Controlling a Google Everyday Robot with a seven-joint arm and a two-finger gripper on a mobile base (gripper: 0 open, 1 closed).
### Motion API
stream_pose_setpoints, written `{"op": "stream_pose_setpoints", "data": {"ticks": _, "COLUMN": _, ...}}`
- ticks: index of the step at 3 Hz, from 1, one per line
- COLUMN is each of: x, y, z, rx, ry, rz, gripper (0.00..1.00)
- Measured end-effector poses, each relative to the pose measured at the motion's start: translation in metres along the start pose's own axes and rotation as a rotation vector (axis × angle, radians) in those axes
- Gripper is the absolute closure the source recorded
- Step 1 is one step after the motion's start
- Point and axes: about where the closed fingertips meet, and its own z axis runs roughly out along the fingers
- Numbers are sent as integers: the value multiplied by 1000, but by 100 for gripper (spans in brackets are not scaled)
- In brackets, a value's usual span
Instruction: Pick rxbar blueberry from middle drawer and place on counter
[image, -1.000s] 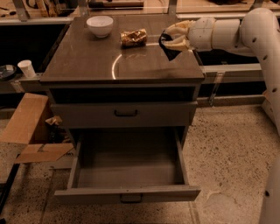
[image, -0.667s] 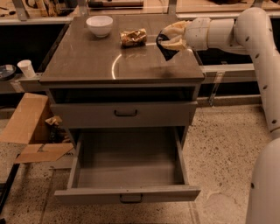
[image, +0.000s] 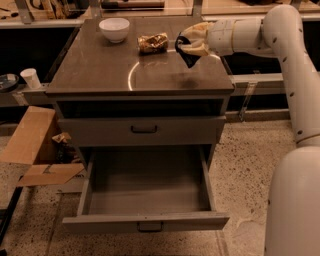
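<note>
My gripper (image: 189, 46) hangs over the right rear part of the counter (image: 105, 70), opening to let go of the rxbar blueberry (image: 188, 56), a dark flat bar that sticks down below the fingers and is a little above the top. The middle drawer (image: 145, 190) is pulled fully out below, and nothing shows inside it. The white arm reaches in from the right.
A white bowl (image: 114, 29) and a crinkly golden-brown snack packet (image: 153, 42) sit at the back of the counter. The upper handled drawer (image: 144, 129) is closed. Cardboard (image: 30, 145) lies on the floor at left, with a white cup (image: 31, 78) on a side ledge.
The gripper with the bar has moved left, further in over the counter, and the arm has swung with it. The drawer stays open.
</note>
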Motion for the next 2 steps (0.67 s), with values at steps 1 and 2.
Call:
{"op": "stream_pose_setpoints", "data": {"ticks": 1, "x": 1, "y": 1, "z": 7, "rx": -19, "ry": 2, "rz": 5, "gripper": 5}}
{"op": "stream_pose_setpoints", "data": {"ticks": 2, "x": -3, "y": 2, "z": 10, "rx": -40, "ry": 2, "rz": 7, "gripper": 0}}
